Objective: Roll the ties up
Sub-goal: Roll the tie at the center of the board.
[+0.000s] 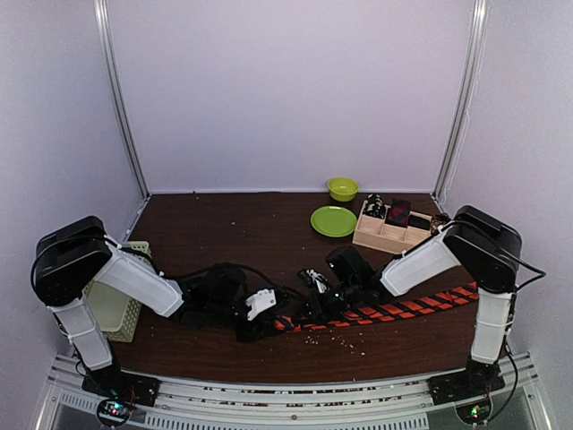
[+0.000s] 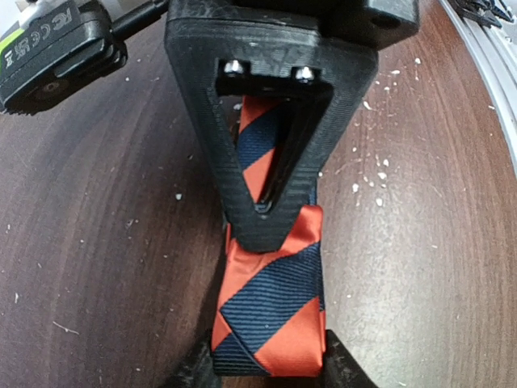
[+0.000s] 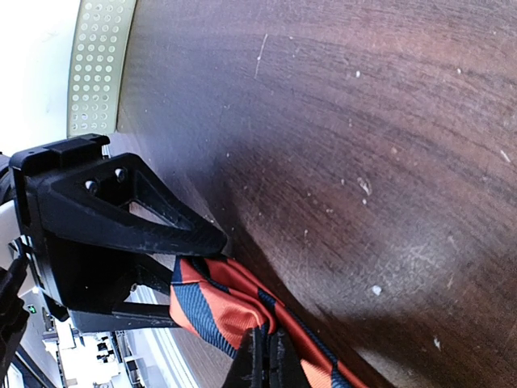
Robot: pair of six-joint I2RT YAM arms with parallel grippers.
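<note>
Striped tie (image 2: 271,315) on table (image 2: 97,242), left claw (image 2: 268,370) straddling end, right claw (image 3: 262,360) pinching it

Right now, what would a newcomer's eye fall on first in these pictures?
The orange-and-navy striped tie stands out, stretched along the front of the table from centre to right edge. Both pincers meet at its central end: the right pincer pinched shut on it, the left pincer straddling the fold. Behind, right of centre, sit a lime plate and bowl.

Soft even light overhead; wrist views show glare, edges blown white.
</note>
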